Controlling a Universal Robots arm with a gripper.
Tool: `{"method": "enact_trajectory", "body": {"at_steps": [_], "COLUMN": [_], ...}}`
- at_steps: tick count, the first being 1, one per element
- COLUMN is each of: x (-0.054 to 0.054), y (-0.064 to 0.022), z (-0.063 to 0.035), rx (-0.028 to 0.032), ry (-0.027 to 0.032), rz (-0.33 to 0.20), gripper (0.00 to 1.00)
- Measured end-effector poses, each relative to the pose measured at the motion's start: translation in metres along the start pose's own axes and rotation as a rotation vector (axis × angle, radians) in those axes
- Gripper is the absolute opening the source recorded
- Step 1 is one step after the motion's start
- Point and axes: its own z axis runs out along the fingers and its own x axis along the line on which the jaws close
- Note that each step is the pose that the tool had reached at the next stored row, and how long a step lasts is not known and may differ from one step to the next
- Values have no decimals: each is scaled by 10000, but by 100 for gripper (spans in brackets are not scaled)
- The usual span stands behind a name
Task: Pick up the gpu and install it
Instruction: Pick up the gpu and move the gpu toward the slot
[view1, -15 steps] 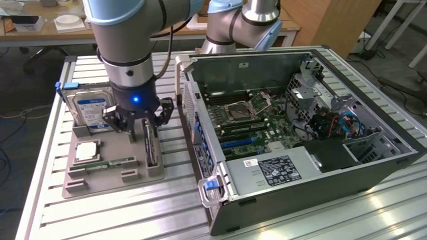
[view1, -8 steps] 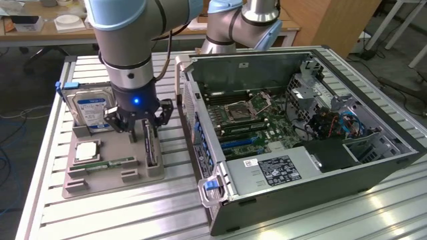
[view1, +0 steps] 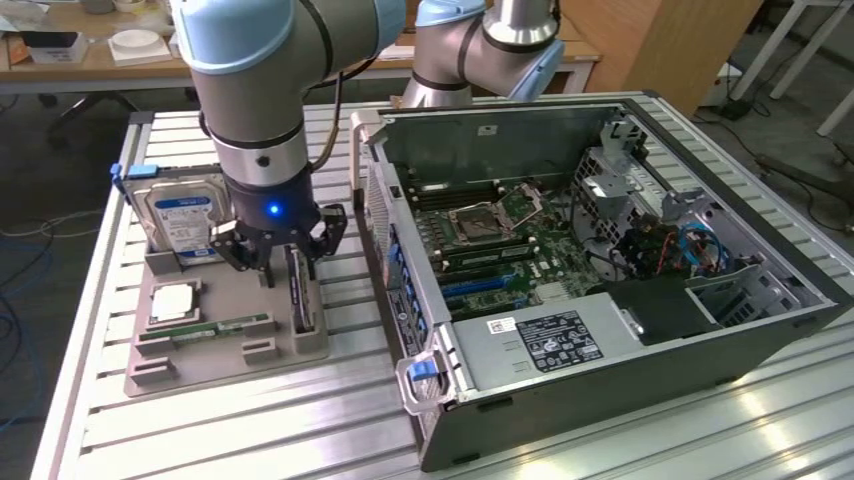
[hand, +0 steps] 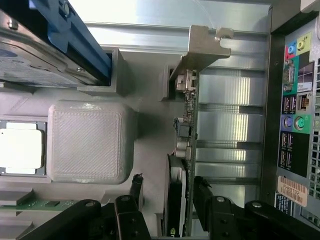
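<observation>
My arm (view1: 254, 60) stood in the upper part of the exterior view, towards its left. Its thick grey link and pale blue joint caps were stacked one above the other. My wrist (view1: 267, 170) pointed straight down, and a small blue light (view1: 274, 210) glowed on the black collar below it. My gripper (view1: 280, 268) hung low, close to the desk, and faced downward. Its jaws were spread wide. From the wrist view my two black fingers (hand: 136, 189) stood well apart, roughly parallel, with their linkages splayed outward behind them.
</observation>
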Motion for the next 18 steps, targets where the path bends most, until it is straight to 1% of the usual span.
{"method": "enact_trajectory", "body": {"at_steps": [5,6,7,8,9,14,15,18], "x": [-1,-1,0,-1,-1,-2,-3,-5], "y": [-1,0,0,-1,-1,0,0,-1], "z": [0,0,0,0,1,1,2,2], "rx": [0,0,0,0,0,-1,-1,0], "ry": [0,0,0,0,0,0,-1,0], "rz": [-1,-1,-1,-1,-1,-1,-1,-1], "gripper": [53,51,45,45,38,37,31,31]}}
